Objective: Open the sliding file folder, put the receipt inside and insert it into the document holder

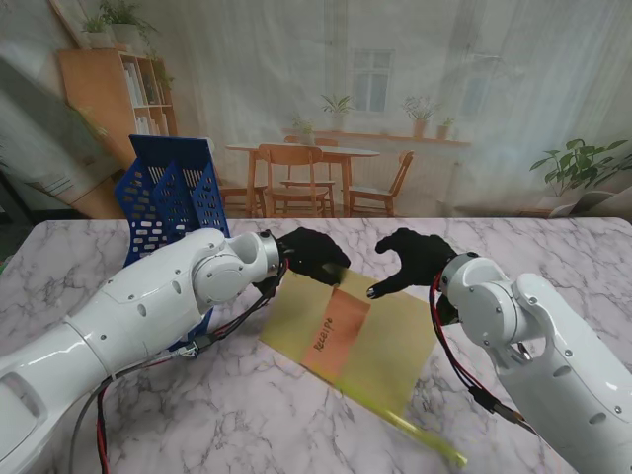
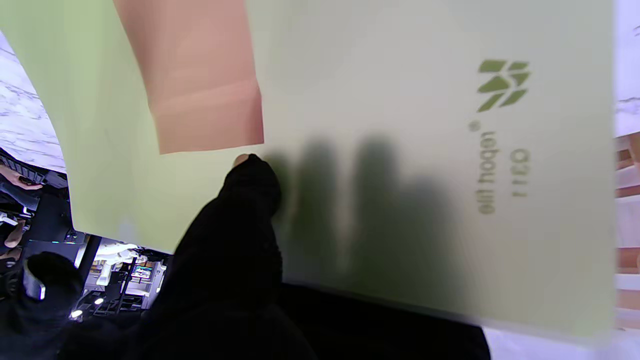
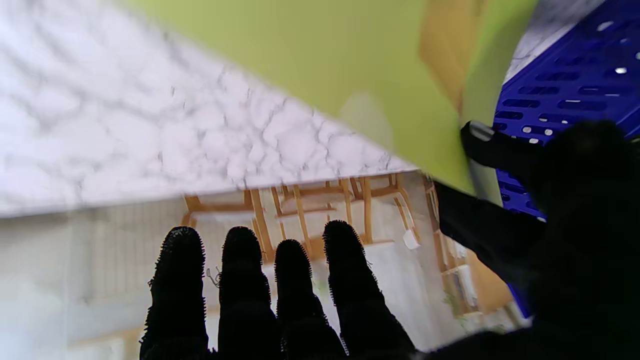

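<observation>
Left hand [image 1: 314,255] pinching folder [image 1: 380,346] edge, receipt [image 1: 341,334] inside; right hand [image 1: 420,259] open, empty; could slip, loose slide bar [image 1: 427,437] offering no clamp

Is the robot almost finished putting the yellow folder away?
About halfway, it seems. Done: the orange receipt already sits inside the translucent yellow folder. In hand: the left hand pinches the folder's far edge, its fingers showing through the plastic in the left wrist view, while the right hand hovers open beside it. Left: the folder is not yet in the blue document holder.
</observation>
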Tool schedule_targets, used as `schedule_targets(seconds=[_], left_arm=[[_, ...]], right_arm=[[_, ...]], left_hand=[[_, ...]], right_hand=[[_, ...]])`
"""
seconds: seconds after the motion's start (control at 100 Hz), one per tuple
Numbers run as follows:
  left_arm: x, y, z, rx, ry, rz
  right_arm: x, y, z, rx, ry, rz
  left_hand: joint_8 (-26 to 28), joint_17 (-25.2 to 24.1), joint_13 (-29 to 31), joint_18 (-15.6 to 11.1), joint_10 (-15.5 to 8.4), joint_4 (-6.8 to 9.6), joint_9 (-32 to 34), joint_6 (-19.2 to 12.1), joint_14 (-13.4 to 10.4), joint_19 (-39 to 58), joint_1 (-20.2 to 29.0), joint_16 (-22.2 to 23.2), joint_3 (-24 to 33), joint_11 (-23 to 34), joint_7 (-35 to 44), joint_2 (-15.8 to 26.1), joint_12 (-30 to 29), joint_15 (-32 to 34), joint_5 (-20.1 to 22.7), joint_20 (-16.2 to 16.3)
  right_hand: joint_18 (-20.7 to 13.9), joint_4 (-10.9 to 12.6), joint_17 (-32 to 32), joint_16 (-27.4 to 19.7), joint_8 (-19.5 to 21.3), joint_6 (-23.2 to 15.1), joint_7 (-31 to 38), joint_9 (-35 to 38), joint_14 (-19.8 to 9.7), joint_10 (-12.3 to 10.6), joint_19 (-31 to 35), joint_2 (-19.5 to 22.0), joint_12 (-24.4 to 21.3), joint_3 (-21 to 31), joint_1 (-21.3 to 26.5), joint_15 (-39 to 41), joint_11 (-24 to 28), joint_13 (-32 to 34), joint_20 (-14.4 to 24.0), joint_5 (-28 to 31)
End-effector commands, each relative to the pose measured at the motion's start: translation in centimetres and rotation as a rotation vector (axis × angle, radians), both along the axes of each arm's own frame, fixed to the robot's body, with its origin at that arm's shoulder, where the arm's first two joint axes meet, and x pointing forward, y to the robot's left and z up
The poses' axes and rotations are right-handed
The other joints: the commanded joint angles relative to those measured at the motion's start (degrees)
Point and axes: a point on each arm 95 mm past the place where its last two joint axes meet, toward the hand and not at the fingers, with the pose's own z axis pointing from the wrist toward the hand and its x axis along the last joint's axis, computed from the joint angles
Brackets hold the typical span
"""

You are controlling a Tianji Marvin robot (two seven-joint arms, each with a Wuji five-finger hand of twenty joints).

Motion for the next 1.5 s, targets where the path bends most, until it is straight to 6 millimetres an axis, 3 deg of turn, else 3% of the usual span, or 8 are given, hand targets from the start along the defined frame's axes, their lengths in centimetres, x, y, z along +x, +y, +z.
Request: schedule_targets(seconds=[0.0, 0.24, 0.41, 0.53, 0.62, 0.89, 1.18, 1.49], left_arm=[[-0.1, -0.2, 0.3, 0.007, -0.002, -0.008], [-0.1, -0.3, 0.3, 0.011, -0.004, 0.001], [-0.4, -0.5, 0.3, 0.003, -0.006, -0.01], [-0.4, -0.6, 0.3, -0.003, -0.008, -0.014], [-0.5, -0.7, 0.4, -0.012, -0.006, -0.011], [-0.6, -0.7, 1.0, -0.048, -0.033, 0.0], [-0.7, 0.8, 2.4, -0.126, -0.085, 0.035], [-2.5, 4.4, 4.4, -0.295, -0.187, 0.124]], right_arm=[[0.0, 0.5, -0.5, -0.016, 0.02, 0.012], [0.0, 1.9, -1.9, -0.049, 0.115, -0.003], [0.4, 2.5, -3.0, -0.018, 0.132, -0.042], [0.6, 2.9, -3.4, -0.005, 0.108, -0.066], [0.5, 3.2, -3.5, 0.029, 0.118, -0.093], [0.4, 2.6, -3.5, 0.077, 0.071, -0.122], [0.0, 0.5, -1.9, 0.149, -0.062, -0.178], [-1.0, -2.5, 1.4, 0.317, -0.251, -0.215]], left_hand=[[1.3, 1.2, 1.0, -4.4, 0.5, 0.21, 2.0, -5.0, 2.3, 3.4, 3.4, 0.5, 2.9, 0.8, 3.1, 1.1, 0.5, 1.0, 1.0, 0.1], [1.3, 1.1, 1.1, -4.2, 0.7, 0.35, 2.0, -4.7, 2.5, 3.4, 3.4, 0.5, 3.0, 0.9, 2.9, 1.0, 0.2, 0.9, 1.0, 0.1], [1.3, 1.1, 1.0, -4.2, 0.6, 0.36, 1.9, -4.8, 2.4, 3.4, 3.3, 0.5, 2.9, 1.0, 2.8, 1.1, 0.1, 0.9, 0.9, 0.0], [1.3, 1.0, 0.9, -4.3, 0.4, 0.35, 1.7, -4.7, 2.3, 3.3, 3.3, 0.5, 2.9, 1.0, 2.7, 1.3, 0.0, 0.8, 0.7, 0.0], [1.1, 0.9, 0.8, -4.3, 0.5, 0.33, 1.6, -4.5, 2.3, 3.3, 3.3, 0.5, 2.8, 1.0, 2.5, 1.4, -0.1, 0.8, 0.6, -0.1], [-0.8, -2.0, -2.2, -3.3, 1.5, 1.75, -2.7, 2.2, 3.3, 1.8, -0.1, -0.8, -1.2, 1.4, -4.4, 1.9, -3.6, -1.2, -5.0, -0.2], [-5.8, -19.0, -23.0, -0.2, 5.1, 1.54, -30.2, 3.0, 5.8, -11.2, -12.8, -5.4, -5.9, -2.5, -28.6, 6.7, -14.1, -11.1, -20.6, -1.6], [-4.2, -21.4, -26.3, 2.3, 6.6, 1.79, -31.6, 4.1, 6.6, -13.0, -10.7, -6.6, -7.1, -2.4, -28.8, 10.2, -14.2, -12.1, -16.1, -1.6]], right_hand=[[0.8, 0.2, 1.3, -1.0, -1.0, 2.5, -1.0, -0.4, 0.5, 1.1, 0.1, 1.1, -0.5, 0.2, -2.7, -1.4, -1.0, 2.2, -0.3, -1.0], [1.5, 0.2, 9.7, 4.1, 6.5, 3.0, 0.2, 6.5, 0.1, 2.2, 13.9, 0.6, 3.7, -0.2, -0.3, 9.9, 8.2, 12.4, 2.2, 4.3], [2.3, -0.1, 26.0, 10.5, 14.6, -1.0, 13.2, 27.3, -1.1, 2.9, 31.7, -1.7, 9.4, 5.0, 8.4, 27.7, 19.4, 32.1, 2.6, 15.7], [4.1, -1.0, 35.9, 14.1, 14.4, -3.9, 20.6, 41.3, -2.5, 2.0, 37.8, -5.0, 12.9, 24.9, 8.6, 36.9, 23.0, 44.4, 2.6, 25.5], [4.5, -6.7, 42.7, 15.7, 1.2, -6.7, 36.0, 50.0, -3.5, 0.8, 42.2, -7.0, 15.4, 28.9, 15.5, 42.4, 24.6, 52.2, 1.3, 26.1], [2.6, -6.8, 54.2, 23.3, 3.0, -11.1, 40.2, 60.2, -7.3, 0.4, 49.0, -8.1, 20.2, 35.7, 19.7, 62.9, 27.1, 53.0, -2.6, 32.9], [2.5, -7.1, 55.8, 24.1, 6.2, -10.8, 40.1, 61.0, -8.5, 0.1, 48.3, -8.1, 22.2, 37.4, 20.1, 64.5, 27.0, 53.0, -4.1, 32.8], [2.6, -7.1, 55.4, 24.2, 8.0, -11.4, 40.0, 60.4, -8.8, -0.8, 47.2, -6.9, 22.9, 36.8, 20.3, 63.8, 26.7, 53.0, -4.6, 31.9]])
